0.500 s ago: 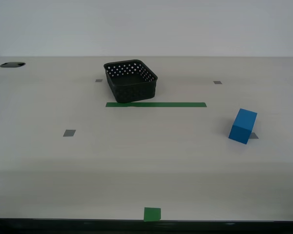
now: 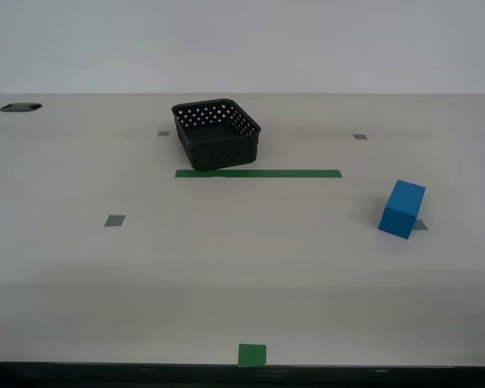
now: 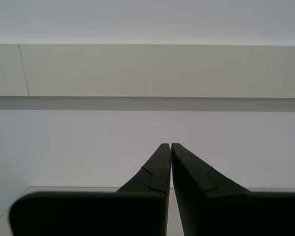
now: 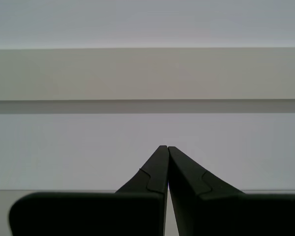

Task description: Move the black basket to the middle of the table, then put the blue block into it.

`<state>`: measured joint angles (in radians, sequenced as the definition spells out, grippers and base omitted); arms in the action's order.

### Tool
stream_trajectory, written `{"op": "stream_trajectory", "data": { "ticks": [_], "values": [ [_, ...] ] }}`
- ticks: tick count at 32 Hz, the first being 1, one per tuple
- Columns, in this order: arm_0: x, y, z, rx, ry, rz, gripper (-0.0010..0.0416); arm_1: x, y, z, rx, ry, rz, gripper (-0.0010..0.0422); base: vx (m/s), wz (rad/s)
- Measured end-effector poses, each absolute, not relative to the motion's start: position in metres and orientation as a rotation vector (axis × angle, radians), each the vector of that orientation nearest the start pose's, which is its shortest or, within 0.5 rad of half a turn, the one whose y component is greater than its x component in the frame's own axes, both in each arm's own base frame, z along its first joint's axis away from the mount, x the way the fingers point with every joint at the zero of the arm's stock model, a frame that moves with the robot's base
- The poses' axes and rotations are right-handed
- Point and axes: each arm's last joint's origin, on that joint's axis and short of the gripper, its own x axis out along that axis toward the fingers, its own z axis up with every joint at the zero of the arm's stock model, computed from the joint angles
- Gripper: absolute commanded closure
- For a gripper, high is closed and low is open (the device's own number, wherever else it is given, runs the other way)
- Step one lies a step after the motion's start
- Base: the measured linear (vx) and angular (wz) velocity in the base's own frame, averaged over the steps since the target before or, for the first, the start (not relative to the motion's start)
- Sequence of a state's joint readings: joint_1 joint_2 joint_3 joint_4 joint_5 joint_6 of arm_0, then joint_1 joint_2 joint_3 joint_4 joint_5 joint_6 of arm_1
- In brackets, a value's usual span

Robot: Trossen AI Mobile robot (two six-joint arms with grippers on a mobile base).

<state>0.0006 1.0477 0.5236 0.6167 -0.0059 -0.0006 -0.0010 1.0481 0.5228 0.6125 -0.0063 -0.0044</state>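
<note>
The black basket (image 2: 217,134) stands empty on the table (image 2: 242,267), behind the end of the green tape strip (image 2: 259,173) nearest the exterior view's left. The blue block (image 2: 402,208) sits tilted on the table at the exterior view's right, well apart from the basket. Neither arm shows in the exterior view. My first gripper (image 4: 165,147) is shut and empty, facing a pale wall. My second gripper (image 3: 168,145) is shut and empty, also facing a wall. Neither wrist view shows the basket or the block.
A green square (image 2: 252,355) marks the table's near edge. Small grey squares (image 2: 115,220) dot the tabletop. A dark oval hole (image 2: 20,107) lies at the far corner on the exterior view's left. A pale wall rises behind the table.
</note>
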Motion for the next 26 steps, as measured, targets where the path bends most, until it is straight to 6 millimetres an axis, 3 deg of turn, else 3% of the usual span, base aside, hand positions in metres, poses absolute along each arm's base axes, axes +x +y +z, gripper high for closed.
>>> {"op": "stream_trajectory", "data": {
  "ticks": [9, 16, 21, 26],
  "values": [
    [0.227, 0.000, 0.270, -0.001, -0.093, 0.007, 0.0405, 0.227, 0.000, 0.267, -0.020, -0.056, 0.010, 0.0412, 0.000, 0.000],
    [0.227, 0.000, 0.270, 0.000, -0.093, 0.007, 0.0405, 0.229, 0.001, 0.259, -0.165, 0.243, 0.059, 0.0412, 0.000, 0.000],
    [0.227, 0.001, 0.270, 0.001, -0.093, 0.008, 0.0405, 0.229, -0.002, 0.265, -0.266, 0.349, 0.074, 0.0412, 0.000, 0.000],
    [0.227, 0.001, 0.270, 0.005, -0.092, 0.009, 0.0405, 0.232, -0.017, 0.274, -0.273, 0.453, 0.030, 0.0412, 0.000, 0.000]
  ]
}}
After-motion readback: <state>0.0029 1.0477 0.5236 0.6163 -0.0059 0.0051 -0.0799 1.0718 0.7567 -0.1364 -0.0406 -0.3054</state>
